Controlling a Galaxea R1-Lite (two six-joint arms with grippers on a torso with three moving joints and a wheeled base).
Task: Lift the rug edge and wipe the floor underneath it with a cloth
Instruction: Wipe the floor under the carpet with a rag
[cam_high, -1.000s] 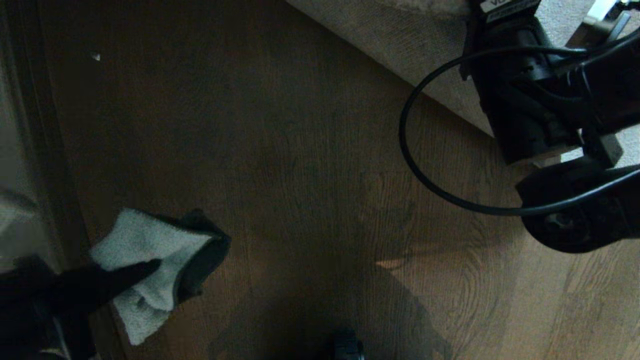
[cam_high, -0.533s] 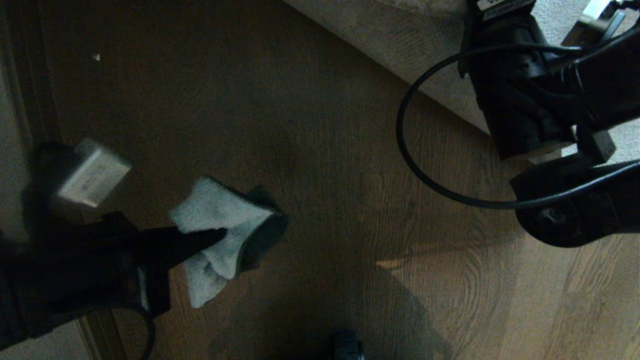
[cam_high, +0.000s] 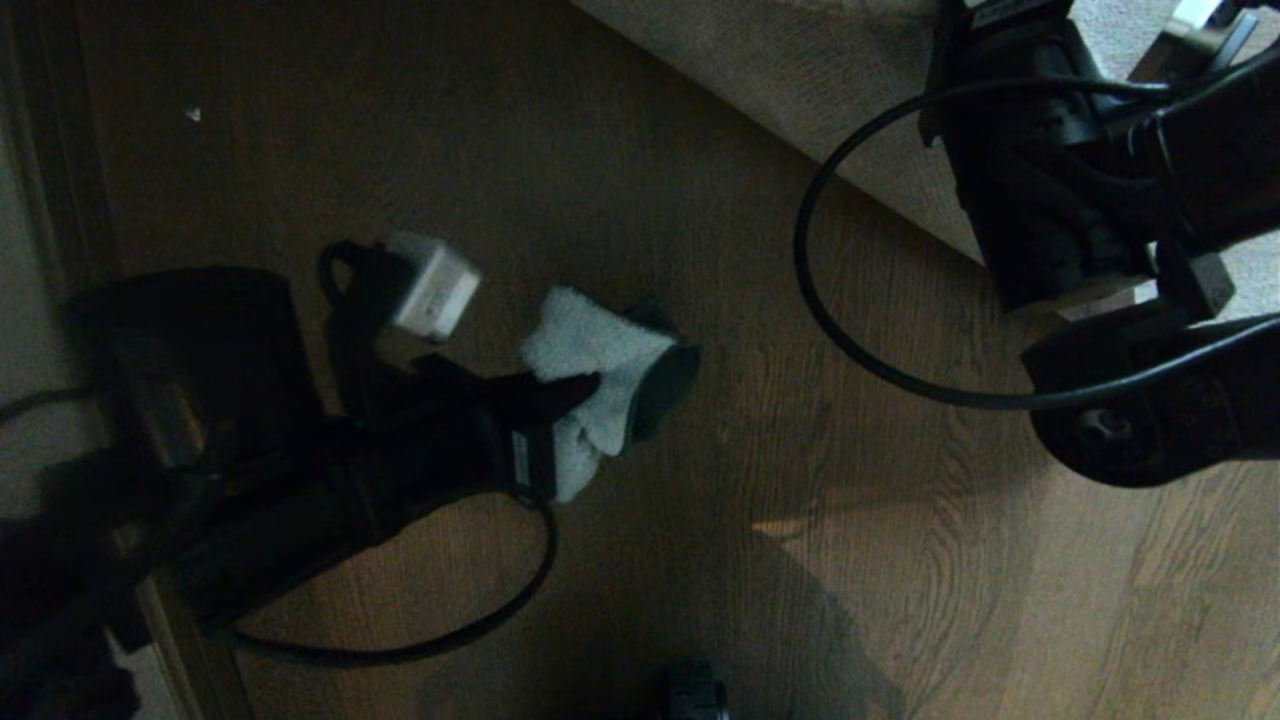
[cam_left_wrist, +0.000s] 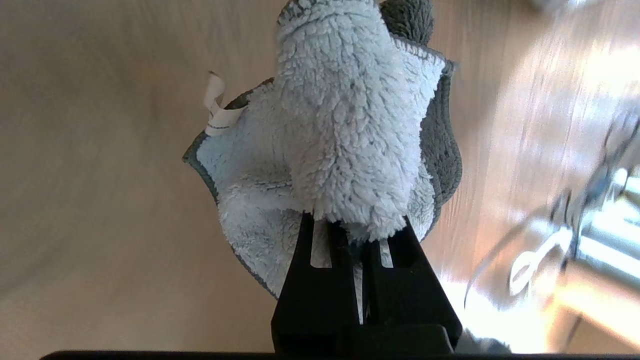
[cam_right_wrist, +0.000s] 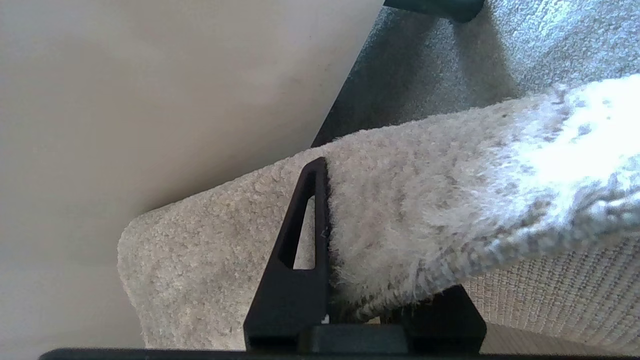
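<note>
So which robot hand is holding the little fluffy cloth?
The left gripper: it's shut on the pale blue cloth above the floor. The right gripper pinches the big rug.

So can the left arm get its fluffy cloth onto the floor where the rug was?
Probably yes. The right gripper holds the rug edge up, and the floor between the cloth in the left gripper and there looks clear.

- Left arm reaches in from the lower left of the head view, forearm low and angled toward centre.
- Left claw (cam_left_wrist: 362, 235): fingers pinched together, clamped on the cloth (cam_left_wrist: 345, 140).
- Right arm at upper right, wrist bent downward.
- Right claw (cam_right_wrist: 350, 280): fingers (cam_right_wrist: 300, 250) closed on the lifted rug (cam_right_wrist: 425, 210) edge.
</note>
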